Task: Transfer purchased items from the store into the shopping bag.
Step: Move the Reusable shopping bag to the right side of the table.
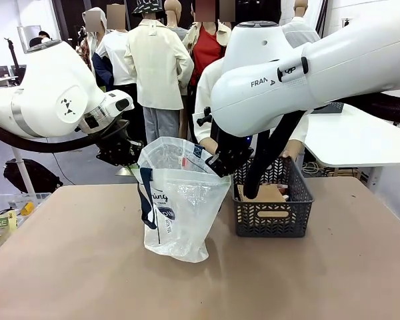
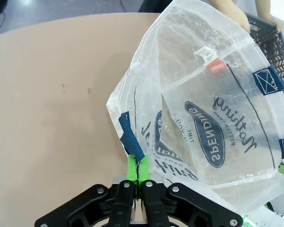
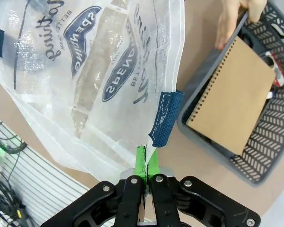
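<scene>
On the table (image 1: 67, 267), the bag (image 1: 180, 213) hangs between our 2 grippers with its bottom resting on the top. The left gripper (image 2: 138, 163) is pinched tight on the bag's rim, the blue strap (image 2: 130, 135) end just above its pads. The right gripper (image 3: 146, 158) is clamped the same way on the opposite rim, under the other strap end. Beside the right gripper sits the basket (image 1: 273, 220), close to the bag. Inside it lies a brown spiral notebook (image 3: 232, 94), tilted against a wall, with a red-and-white packet (image 3: 277, 71) under the edge farthest from that gripper. A person's hand (image 3: 229, 23) is at the basket's rim there.

The step, as we judge it, is holding the mouth open while goods go in. To do it well we should hold both pinches firm and draw the 2 rims apart evenly so the mouth is wide and level. We should leave the bottom on the table, since thin film can slip from the pads under added weight.

The front view gives the mouth's width and the bag's stance, where each wrist view gives 1 pinch up close. The right wrist view looks down into the basket; from the front, the lattice wall and our arm hide most of its contents.
</scene>
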